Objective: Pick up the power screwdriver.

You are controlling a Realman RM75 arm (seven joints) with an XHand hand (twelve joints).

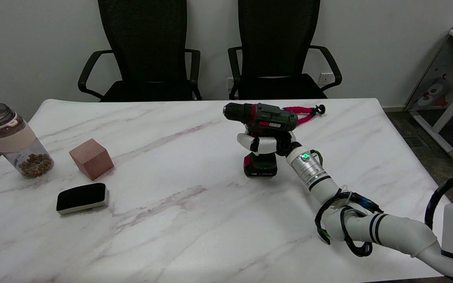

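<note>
The power screwdriver point(264, 118) stands upright right of the table's middle, dark grey and red, its chuck pointing left and its black-and-red battery base point(260, 165) on the marble top. My right hand point(264, 144) wraps around the handle between body and battery, white fingers curled across the front. The arm reaches in from the lower right. Whether the base touches the table or hovers just above it I cannot tell.
A pink-legged mini tripod point(308, 113) lies just behind the screwdriver. To the left are a reddish-brown cube point(91, 158), a black-and-white eraser point(81, 197) and a jar of brown pellets point(14, 140). Two black office chairs point(148, 51) stand beyond the far edge.
</note>
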